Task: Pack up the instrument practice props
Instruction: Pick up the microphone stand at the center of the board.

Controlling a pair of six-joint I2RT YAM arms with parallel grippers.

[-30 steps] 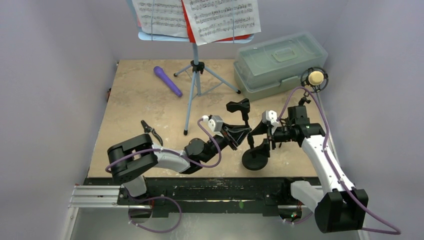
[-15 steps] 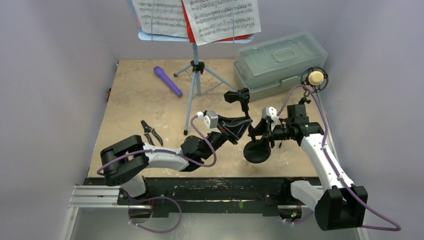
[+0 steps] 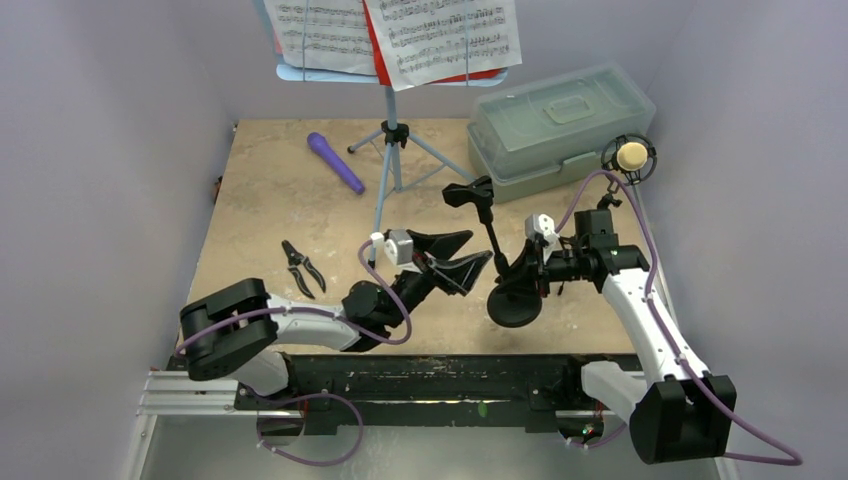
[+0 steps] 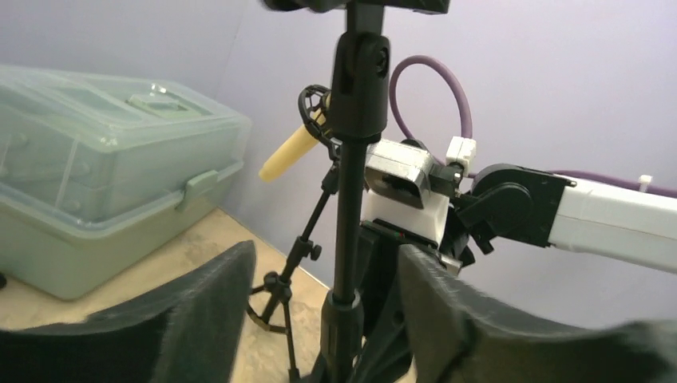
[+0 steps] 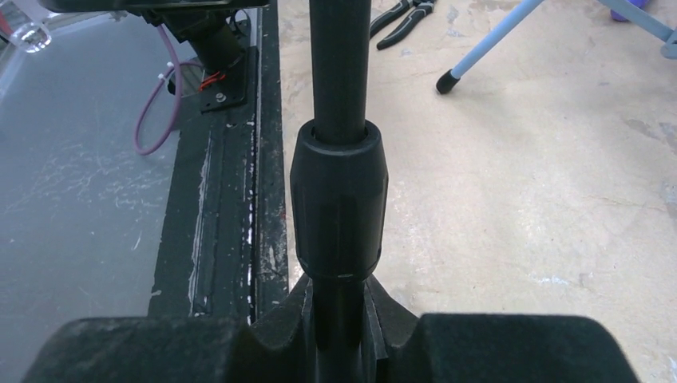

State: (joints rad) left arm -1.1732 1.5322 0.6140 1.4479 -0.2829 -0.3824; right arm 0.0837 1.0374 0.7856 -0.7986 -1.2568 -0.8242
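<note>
the music rack (image 3: 388,170) stands at far centre, with sheet pages (image 3: 440,35) on it. a microphone (image 3: 335,162) lies just left of its legs. the lidded box (image 3: 560,125) sits far right, the tripod holder (image 3: 612,148) beside its right end. pliers (image 3: 301,266) lie near left. the round-base holder (image 3: 514,303) stands near centre, between the left gripper (image 3: 478,247) and the right gripper (image 3: 527,268).
</note>
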